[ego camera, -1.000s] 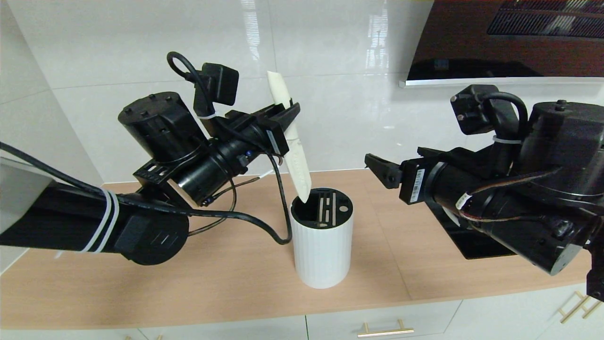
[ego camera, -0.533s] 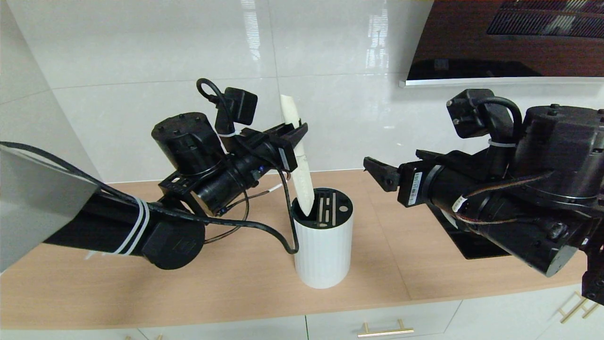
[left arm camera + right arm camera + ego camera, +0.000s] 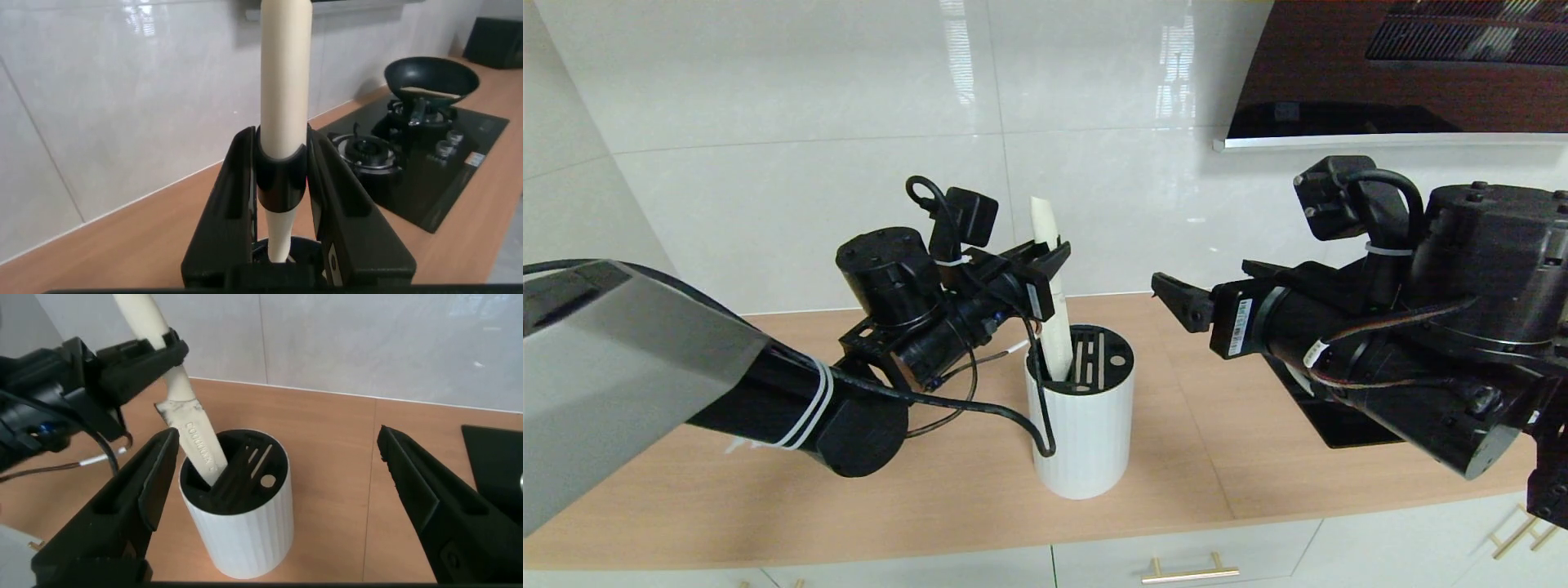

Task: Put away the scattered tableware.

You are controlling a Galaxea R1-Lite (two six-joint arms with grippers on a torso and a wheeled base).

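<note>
A cream knife (image 3: pixel 1046 237) stands nearly upright with my left gripper (image 3: pixel 1049 263) shut on its handle (image 3: pixel 284 73). Its blade (image 3: pixel 194 434) is partly down in a wide opening of the white ribbed holder (image 3: pixel 1082 433), whose black top has several slots. The holder stands on the wooden counter (image 3: pixel 931 482). My right gripper (image 3: pixel 1186 296) is held open in the air just right of the holder's top, nothing between its fingers (image 3: pixel 155 490). From the right wrist, the left gripper (image 3: pixel 139 363) shows clamped on the handle above the holder (image 3: pixel 241 518).
A black cooktop (image 3: pixel 1331 416) is set into the counter at the right, with a burner (image 3: pixel 359 151) and a black pan (image 3: pixel 431 77) on it. A tiled wall stands close behind. A range hood (image 3: pixel 1405 73) hangs at the upper right.
My left gripper has come down and toward the holder with the knife, so the blade sits deeper in the opening. The right gripper has hardly shifted.
</note>
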